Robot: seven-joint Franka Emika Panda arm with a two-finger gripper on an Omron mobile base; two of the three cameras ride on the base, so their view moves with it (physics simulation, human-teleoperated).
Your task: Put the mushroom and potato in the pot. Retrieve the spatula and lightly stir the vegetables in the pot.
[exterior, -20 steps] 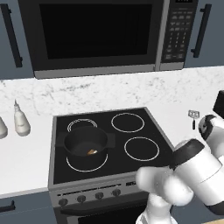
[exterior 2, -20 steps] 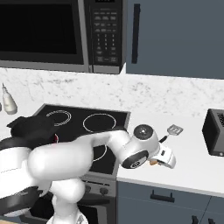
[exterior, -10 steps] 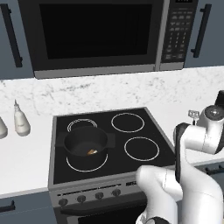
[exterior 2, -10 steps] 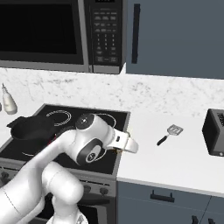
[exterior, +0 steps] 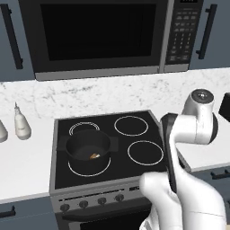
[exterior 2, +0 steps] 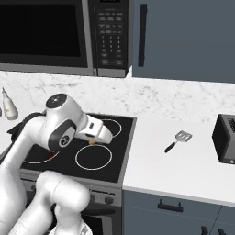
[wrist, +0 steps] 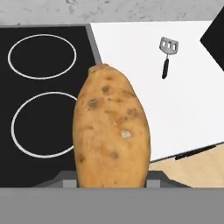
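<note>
The potato point(wrist: 112, 133), an orange-tan speckled oval, stands upright between the jaws of my gripper point(wrist: 112, 178), which is shut on it. From the right base view the gripper point(exterior 2: 95, 138) hangs over the stove's right-hand burners with a bit of the potato point(exterior 2: 92, 142) showing under it. The dark pot point(exterior: 88, 150) sits on the front left burner, well to the left of the hand, with the tiny tan mushroom point(exterior: 94, 156) inside. On the white counter right of the stove lies the spatula point(exterior 2: 178, 140), seen from the hand as well, spatula point(wrist: 166, 56).
The black stove point(exterior: 134, 134) has two free burners on its right side. A microwave point(exterior: 103, 36) hangs above it. Two pale bottles point(exterior: 21, 126) stand on the counter at the left. A dark toaster point(exterior 2: 225, 138) sits at the far right.
The arm has swung left from the counter beside the stove to above the right-hand burners, carrying the potato. Pot, mushroom and spatula have stayed put.
</note>
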